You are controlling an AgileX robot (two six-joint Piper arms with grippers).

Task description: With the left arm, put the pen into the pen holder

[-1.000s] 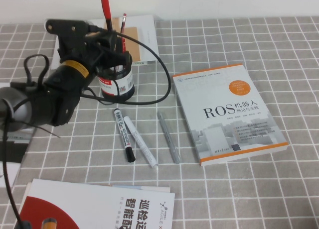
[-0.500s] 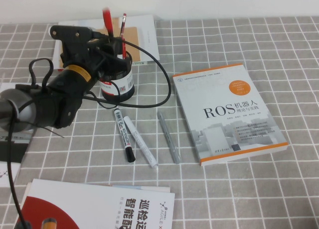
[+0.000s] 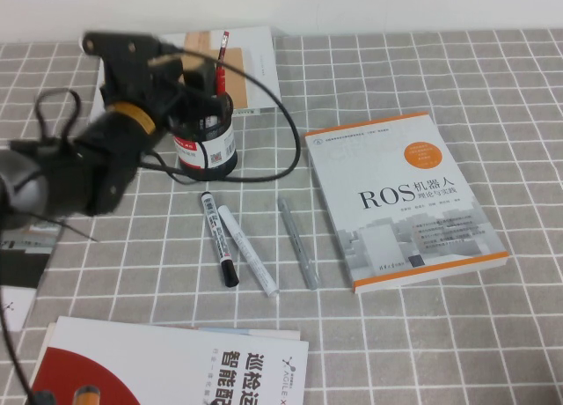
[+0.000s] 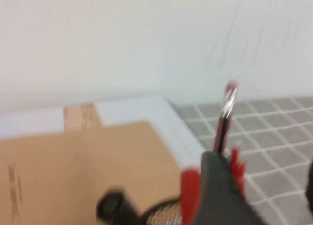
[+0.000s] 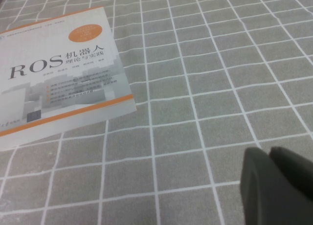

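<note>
Bench: the bench [image 3: 422,352] was covered with a grey cloth ruled in white squares, against a plain white wall.
Books: a white ROS book [image 3: 405,198] with orange edging lay right of centre; a red-and-white booklet [image 3: 167,370] lay at the near edge; a tan-and-white book [image 3: 251,66] lay behind the pen holder.
Loose pens: a black-capped white marker [image 3: 219,238], a white marker [image 3: 248,250] and a grey pen [image 3: 297,243] lay side by side on the cloth in front of the holder.
Pen holder: the black mesh pen holder [image 3: 205,139], with its white-and-red label band, stood upright at the rear left.
Pen: a slim red pen [image 3: 221,62] stood upright in the holder, its top rising above the rim.
Left tool: the left tool [image 3: 189,75] hung just above the holder's rim; motion blur and the arm's bulk hid its fingers, so I cannot tell whether it was open or closed.
Right tool: the right tool [image 5: 281,186] showed only as a dark shape at the edge of its own wrist view, over bare cloth near the ROS book; its state could not be told.
Hard to see: the left wrist view was smeared, with red shapes and a grey finger blurred.
Change: the red-capped pen that stood high above the holder a second earlier no longer showed there; only one red pen stuck up high now.
</note>
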